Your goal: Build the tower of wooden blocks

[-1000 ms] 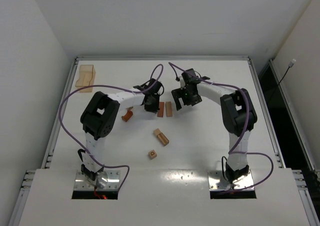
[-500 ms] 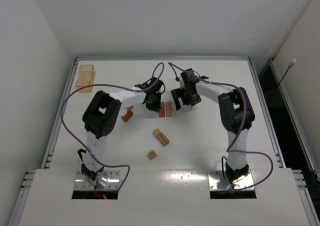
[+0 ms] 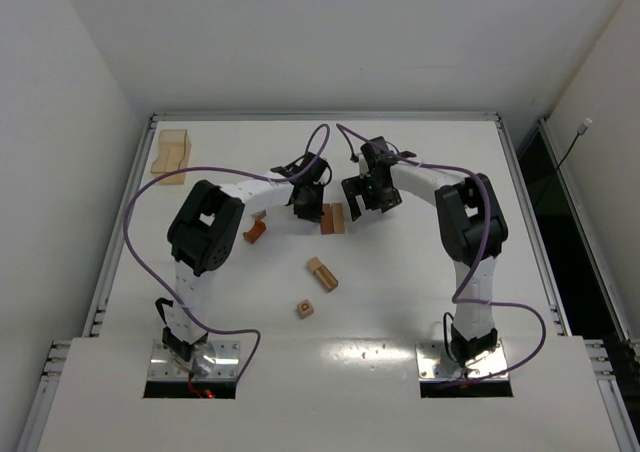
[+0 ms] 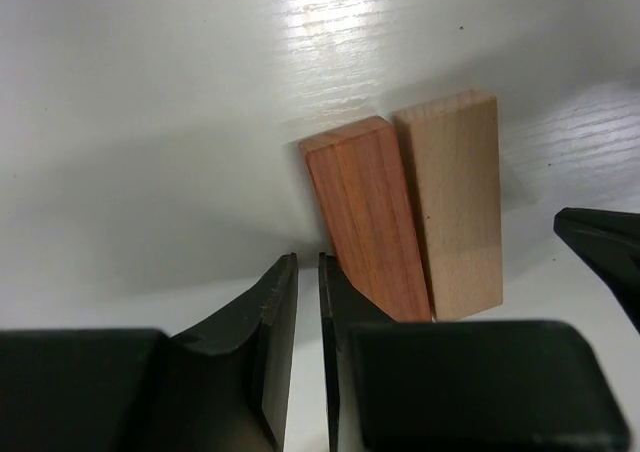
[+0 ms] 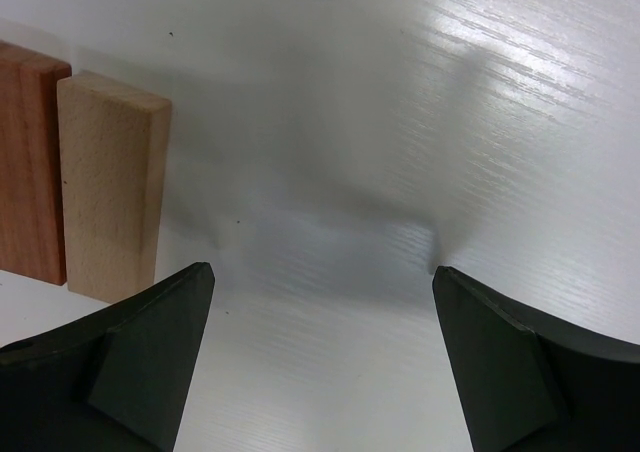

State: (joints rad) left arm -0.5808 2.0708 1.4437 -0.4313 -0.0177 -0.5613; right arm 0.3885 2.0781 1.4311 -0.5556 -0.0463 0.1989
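- Nearest the arm bases, a small cube is seen alone on the table, with a tan block lying askew just beyond it.
- Further back and to the left, a reddish arch piece is seen lying apart from the rest.
- Beyond these, a reddish-brown bar and a light tan bar are laid flat side by side, their long faces touching. The pair is judged to be the tower's base course, and nothing is stacked on it yet.
- The left jaws are held low against the left long side of the reddish-brown bar, nearly closed with only a thin slit between them. Nothing is gripped.
- The right jaws are spread wide over bare table just beside the light tan bar, and nothing is held.
- The base-laying step is judged to be in hand. Next, a loose block must be fetched and set across both bars without the pair being knocked apart.
- Farthest back, at the left corner, a translucent amber box is seen; it is taken to be no part of the build.
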